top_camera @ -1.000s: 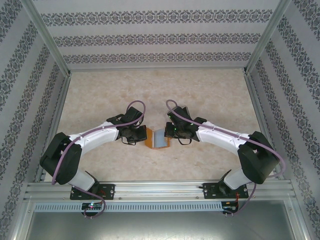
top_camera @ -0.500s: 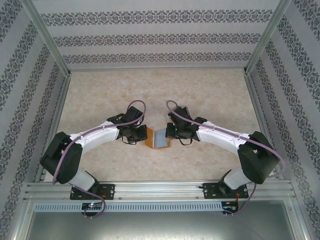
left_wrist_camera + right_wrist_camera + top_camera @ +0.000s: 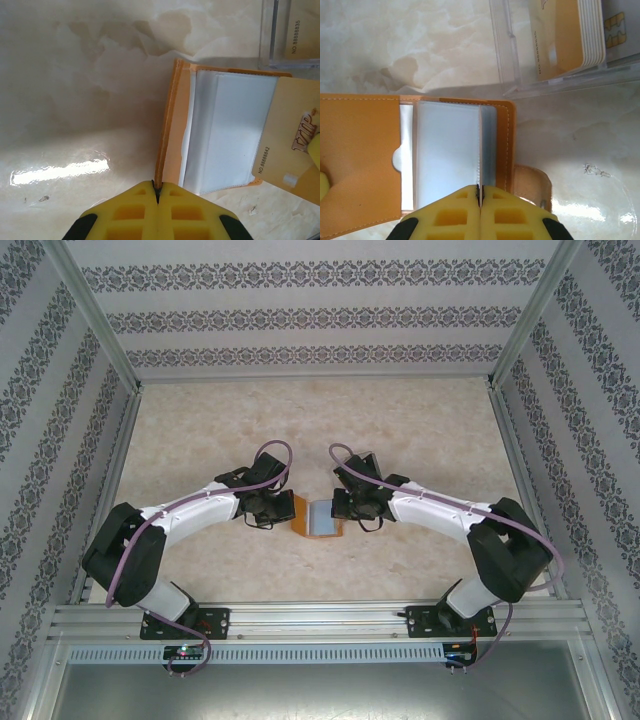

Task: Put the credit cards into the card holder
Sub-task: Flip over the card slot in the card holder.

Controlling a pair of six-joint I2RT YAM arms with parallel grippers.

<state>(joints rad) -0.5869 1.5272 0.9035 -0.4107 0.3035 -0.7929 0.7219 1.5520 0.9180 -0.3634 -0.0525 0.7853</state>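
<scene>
Two arms meet at the card holder (image 3: 313,517) in the overhead view, where it lies open on the table (image 3: 200,440): left gripper (image 3: 291,511) at the holder's left edge, right gripper (image 3: 341,512) at its right edge, so I'd guess one pins it while the other loads. Left wrist cam: the left jaws are pinched tight on the holder's orange cover edge, probably to stop it sliding and keep the clear sleeves (image 3: 227,130) exposed. A gold card (image 3: 292,125) hangs tilted over the holder's right side with a yellow fingertip (image 3: 315,156) on it, and a clear box (image 3: 280,35) sits just past the holder's far corner. Right wrist cam: jaws closed on a thin edge-on sliver over the sleeves, which I take to be that gold card lined up for a pocket; spare cards (image 3: 567,35) stand in the box just beyond the holder. Doesn't look seated in a pocket yet
</scene>
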